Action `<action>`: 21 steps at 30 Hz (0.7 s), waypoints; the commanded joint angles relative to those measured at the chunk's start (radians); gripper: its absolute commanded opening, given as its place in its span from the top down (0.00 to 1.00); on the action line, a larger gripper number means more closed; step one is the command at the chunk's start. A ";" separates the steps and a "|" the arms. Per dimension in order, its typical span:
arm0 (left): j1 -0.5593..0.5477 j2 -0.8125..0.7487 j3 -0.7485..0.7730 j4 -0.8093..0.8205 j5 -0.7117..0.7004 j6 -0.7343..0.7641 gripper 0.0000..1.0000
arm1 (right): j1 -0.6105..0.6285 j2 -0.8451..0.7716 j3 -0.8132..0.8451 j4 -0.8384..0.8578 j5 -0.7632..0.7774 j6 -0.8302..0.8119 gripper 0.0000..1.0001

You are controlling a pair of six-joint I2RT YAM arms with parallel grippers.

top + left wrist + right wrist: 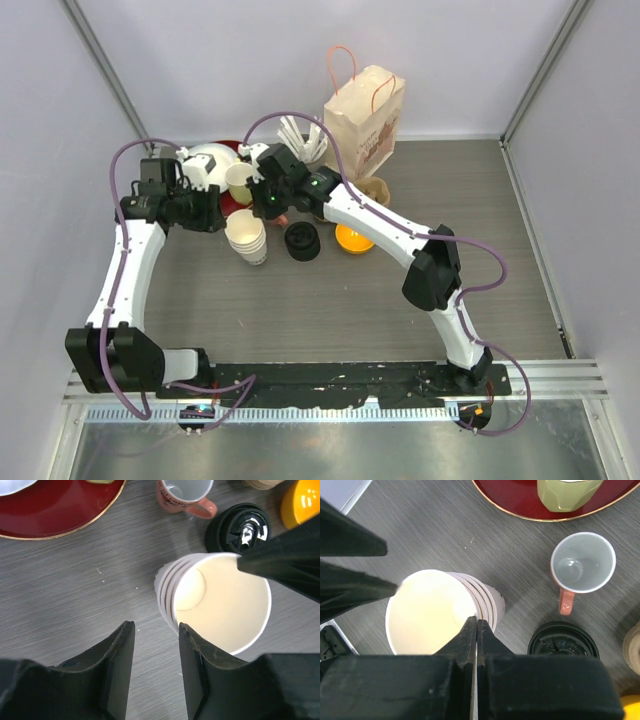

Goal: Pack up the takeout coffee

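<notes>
Right end effector [476, 621] pinched on paper cup [425, 612] rim, left end effector [156, 627] gaping; grey woodgrain counter [350, 290]; 12-o'clock bag [365, 125] seen only overhead.

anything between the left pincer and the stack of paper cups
Nothing visible. The cup stack sits just beyond the open left pincer, off to one side of its gap. The right pincer is clamped on the top cup's rim.

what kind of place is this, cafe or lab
Probably a robot lab cell dressed as a coffee counter: plain white walls with metal posts box in a grey table, two arms are bolted to its near edge, and stacked paper cups, black lids and a paper bag sit as props.
</notes>
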 commanded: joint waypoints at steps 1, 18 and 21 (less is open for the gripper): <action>-0.022 0.033 0.051 0.053 -0.065 -0.024 0.58 | 0.003 -0.038 0.015 0.055 -0.052 0.020 0.99; -0.076 0.092 0.080 -0.002 0.008 -0.010 1.00 | 0.003 -0.020 0.010 0.058 -0.073 0.032 0.99; -0.076 0.084 0.080 -0.014 0.019 -0.007 1.00 | 0.000 -0.024 -0.007 0.059 -0.070 0.043 0.96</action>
